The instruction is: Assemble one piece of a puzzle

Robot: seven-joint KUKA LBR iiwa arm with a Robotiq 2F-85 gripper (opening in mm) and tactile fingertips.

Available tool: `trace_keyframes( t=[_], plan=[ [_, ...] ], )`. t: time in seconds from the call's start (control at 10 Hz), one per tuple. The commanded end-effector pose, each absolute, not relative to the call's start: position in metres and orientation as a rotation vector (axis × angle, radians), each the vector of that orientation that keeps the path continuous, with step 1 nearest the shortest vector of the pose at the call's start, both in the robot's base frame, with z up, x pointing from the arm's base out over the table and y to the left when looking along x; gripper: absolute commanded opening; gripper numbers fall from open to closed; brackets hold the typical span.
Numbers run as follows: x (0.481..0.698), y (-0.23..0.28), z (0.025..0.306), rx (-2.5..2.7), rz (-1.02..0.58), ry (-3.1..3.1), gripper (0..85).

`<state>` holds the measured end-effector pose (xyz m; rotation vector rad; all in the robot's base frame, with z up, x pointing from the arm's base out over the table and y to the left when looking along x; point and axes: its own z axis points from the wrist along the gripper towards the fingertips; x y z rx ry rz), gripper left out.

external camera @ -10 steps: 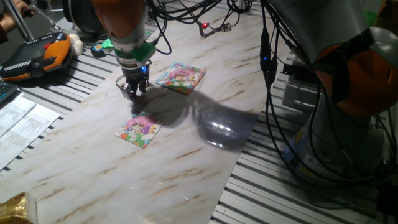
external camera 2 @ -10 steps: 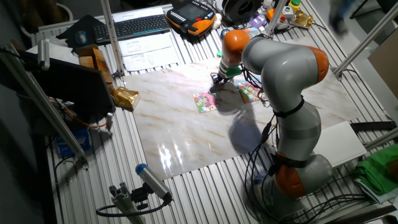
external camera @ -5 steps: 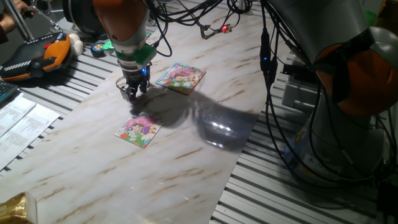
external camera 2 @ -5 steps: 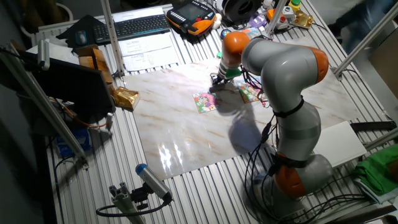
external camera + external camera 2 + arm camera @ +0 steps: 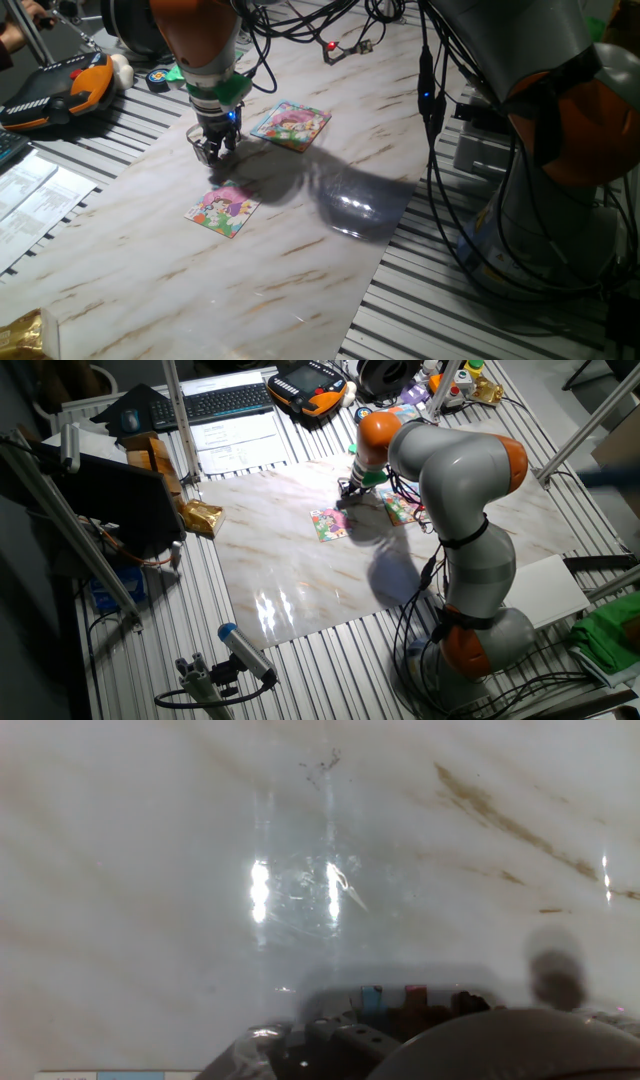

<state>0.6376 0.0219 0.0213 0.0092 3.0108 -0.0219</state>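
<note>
Gripper (image 5: pixel 214 152) hangs low over the marble table (image 5: pixel 300 260), fingers pointing down, but from where I stand I cannot tell how far apart they are or whether the piece sits between them; it is too small to pick out in either fixed view. The hand view shows only bare marble with glare, no piece. Just below and toward the near edge from the gripper lies a small puzzle board (image 5: pixel 222 209); a second puzzle board (image 5: pixel 291 124) lies off to its right, further back. To do this step well, I judge the arm should line up squarely over the chosen board's gap, descend slowly and keep the piece flat while pressing.
</note>
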Motion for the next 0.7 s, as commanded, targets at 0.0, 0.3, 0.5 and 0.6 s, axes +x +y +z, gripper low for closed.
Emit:
trace_keyframes(
  t=[0.0,0.3,0.5,0.6],
  plan=[
    [0.6378,0.0218,0.0208,0.009,-0.022,3.011,59.0],
    [0.638,0.0218,0.0189,0.009,-0.02,3.009,59.3],
    [0.6385,0.0222,0.0172,0.008,-0.01,3.009,59.3],
    [0.6385,0.0225,0.0159,0.005,-0.008,3.008,59.3]
  ],
)
